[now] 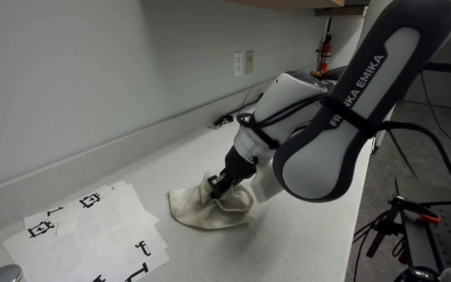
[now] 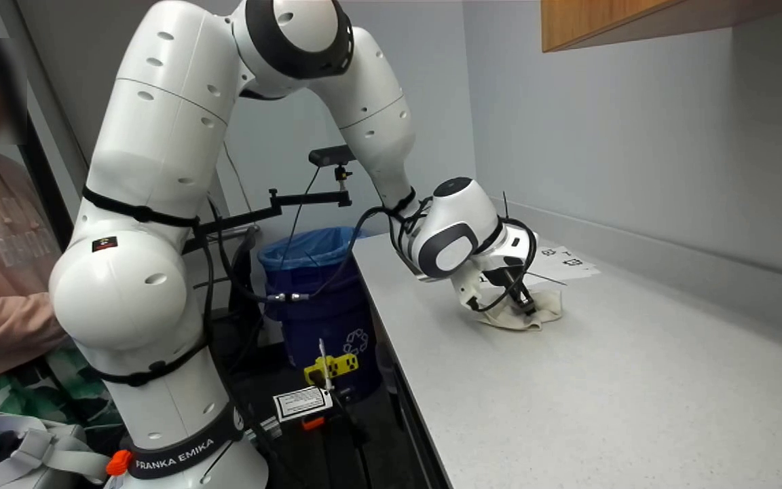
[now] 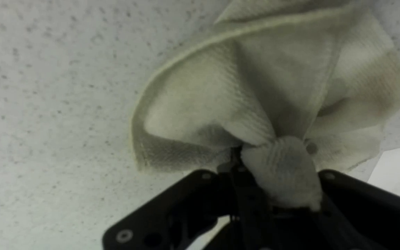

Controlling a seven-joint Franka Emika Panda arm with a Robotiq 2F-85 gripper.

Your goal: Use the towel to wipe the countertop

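The beige towel (image 1: 194,213) lies crumpled on the pale countertop (image 1: 303,239), its lower folds spread over the surface. Coming down at a slant, my gripper (image 1: 215,192) has its jaws closed on the towel's gathered middle. In an exterior view the same towel (image 2: 551,305) shows around the fingertips, low against the countertop (image 2: 608,407). Seen from the wrist, a bunched tuft sticks up between the fingers of the gripper (image 3: 271,152), while the rest of the towel (image 3: 200,100) fans out beyond. The cloth hides part of the fingertips.
Overlapping white sheets (image 1: 92,235) with black marks lie close beside the towel. A backsplash (image 1: 104,156) runs along the wall. Near it sits a small black item (image 1: 223,120) with a cable. A rounded grey object (image 1: 4,274) stands at the near corner. A person (image 2: 4,272) is beside the arm's base.
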